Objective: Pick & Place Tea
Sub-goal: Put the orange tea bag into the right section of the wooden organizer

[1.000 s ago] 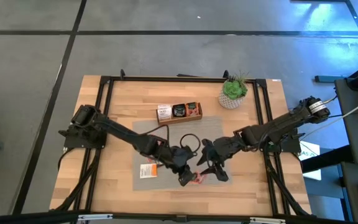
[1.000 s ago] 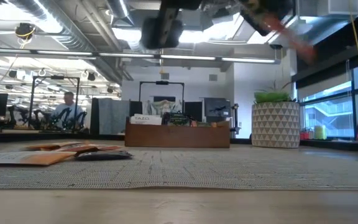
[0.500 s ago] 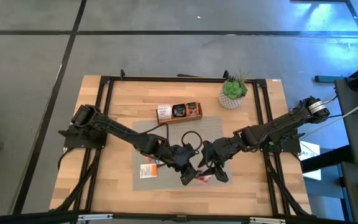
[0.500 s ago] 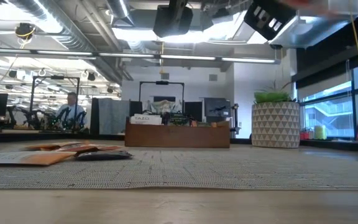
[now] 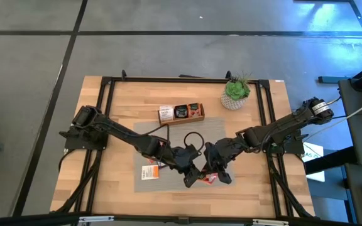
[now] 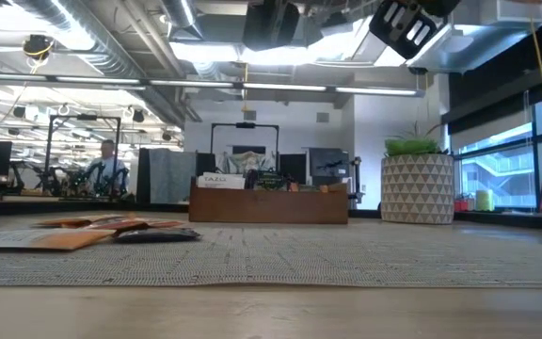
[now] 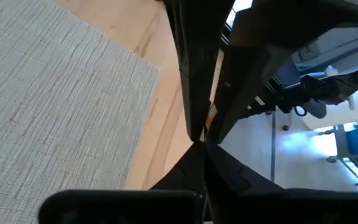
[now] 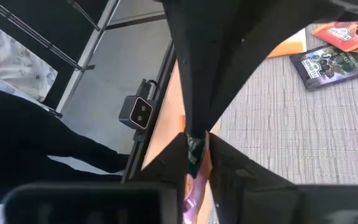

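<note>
Where the two arms meet above the near edge of the grey mat, much of the handover is hidden: in the high view the dark bodies of the left gripper and right gripper overlap, and only a red-and-white patch of a tea sachet shows between them. The left wrist view shows the left gripper's fingers pressed together on a thin orange-edged strip of that sachet. In the right wrist view the right gripper's fingers meet on the same sachet's edge, whose print is too cut off to read. From table height both grippers are cropped at the top of the frame, well above the mat.

Beyond the jaws the mat lies bare toward the wooden tray, which holds a white, a dark and an orange sachet in its compartments. To the left gripper's outer side, loose sachets rest flat on the mat; the right wrist view shows a black one beside orange ones, square, with printed labels. A potted plant stands well apart near the table's far corner. The black frame rails bound the wooden table on both sides. A person sits far off in the room behind.
</note>
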You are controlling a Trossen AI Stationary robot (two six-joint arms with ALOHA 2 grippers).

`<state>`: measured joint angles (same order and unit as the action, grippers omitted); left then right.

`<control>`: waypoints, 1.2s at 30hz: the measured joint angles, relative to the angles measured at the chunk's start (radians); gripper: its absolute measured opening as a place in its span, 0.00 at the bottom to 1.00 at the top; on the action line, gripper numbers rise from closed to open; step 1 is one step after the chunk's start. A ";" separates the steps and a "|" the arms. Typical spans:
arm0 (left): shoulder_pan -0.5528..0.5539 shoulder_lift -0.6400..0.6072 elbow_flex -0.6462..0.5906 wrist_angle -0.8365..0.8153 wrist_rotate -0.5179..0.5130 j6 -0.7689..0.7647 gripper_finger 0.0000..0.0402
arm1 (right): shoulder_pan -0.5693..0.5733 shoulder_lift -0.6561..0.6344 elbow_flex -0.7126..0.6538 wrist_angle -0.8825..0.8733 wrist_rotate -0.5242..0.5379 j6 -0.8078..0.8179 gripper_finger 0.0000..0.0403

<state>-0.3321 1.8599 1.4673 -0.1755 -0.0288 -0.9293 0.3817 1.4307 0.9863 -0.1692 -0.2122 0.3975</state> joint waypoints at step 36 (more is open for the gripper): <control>-0.034 -0.297 -0.166 -0.349 -0.582 -0.025 0.19 | -0.496 -0.364 -0.234 0.156 0.026 -0.247 0.01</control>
<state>-0.3657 1.5632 1.3011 -0.5241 -0.6111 -0.9545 -0.1146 1.0666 0.7519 -0.0131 -0.1860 0.1504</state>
